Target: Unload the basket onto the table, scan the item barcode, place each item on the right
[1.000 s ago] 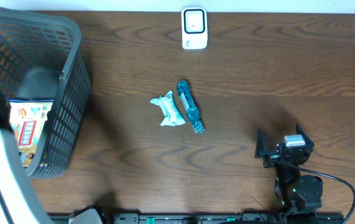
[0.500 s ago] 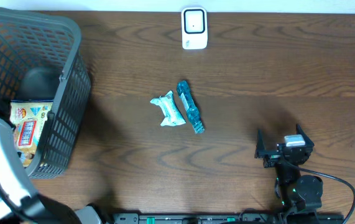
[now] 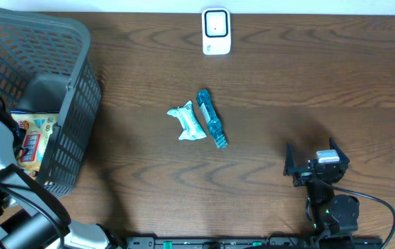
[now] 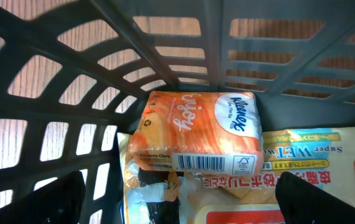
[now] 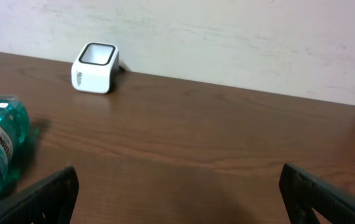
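Now: orange tissue pack (image 4: 199,130) in basket (image 4: 165,56), atop other packets (image 4: 314,155), barcode (image 4: 205,163) on near face. Likely light, soft, film slippery; pinch across long sides, clear of barcode. Left hand (image 4: 180,200) spread, empty, hovers near it; right hand (image 5: 183,194) released too.

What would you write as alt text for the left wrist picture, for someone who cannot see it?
An orange Kleenex tissue pack, barcode facing the camera, lies inside a dark plastic basket on a yellow wet wipes packet. The dark fingertips of the open left gripper show at the bottom corners.
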Available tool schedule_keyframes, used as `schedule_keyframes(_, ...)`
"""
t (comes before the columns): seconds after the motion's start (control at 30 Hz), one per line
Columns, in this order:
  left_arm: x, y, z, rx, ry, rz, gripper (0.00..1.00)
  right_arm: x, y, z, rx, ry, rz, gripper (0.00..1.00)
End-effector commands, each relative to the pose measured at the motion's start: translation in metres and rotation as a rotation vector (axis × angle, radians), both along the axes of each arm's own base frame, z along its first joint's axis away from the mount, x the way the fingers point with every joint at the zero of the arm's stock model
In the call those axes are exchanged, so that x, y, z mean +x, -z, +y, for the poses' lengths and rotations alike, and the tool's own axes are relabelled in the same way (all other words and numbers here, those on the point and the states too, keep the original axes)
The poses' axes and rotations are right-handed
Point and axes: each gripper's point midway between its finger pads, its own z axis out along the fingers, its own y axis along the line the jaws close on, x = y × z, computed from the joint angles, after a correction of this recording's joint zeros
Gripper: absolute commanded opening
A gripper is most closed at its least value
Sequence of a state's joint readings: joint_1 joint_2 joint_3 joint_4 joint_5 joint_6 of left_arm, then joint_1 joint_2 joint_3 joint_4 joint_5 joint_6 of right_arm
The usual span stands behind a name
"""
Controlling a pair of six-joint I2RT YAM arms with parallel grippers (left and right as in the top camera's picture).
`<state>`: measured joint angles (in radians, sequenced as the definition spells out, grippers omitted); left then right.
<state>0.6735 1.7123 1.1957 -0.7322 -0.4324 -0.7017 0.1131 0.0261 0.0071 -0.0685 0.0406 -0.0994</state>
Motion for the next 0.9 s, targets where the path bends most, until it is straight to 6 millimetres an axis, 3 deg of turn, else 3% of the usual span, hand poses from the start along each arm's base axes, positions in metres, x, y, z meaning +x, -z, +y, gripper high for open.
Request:
schedule_keyframes(0.0,-0.005,0.000,0.003,0.020,-0.029,0.013,0.98,0.000,0.001,-0.001,-0.011,0.003,0.002,0.99)
schedule_keyframes(0.63,0.003,0.002,0.012,0.047,-0.039,-0.030,0.98,0.000,0.001,-0.001,-0.011,0.003,0.002,0.99)
schedule_keyframes(0.87,-0.003,0.020,0.007,0.043,-0.039,-0.026,0.98,0.000,0.001,-0.001,-0.011,0.003,0.002,0.99)
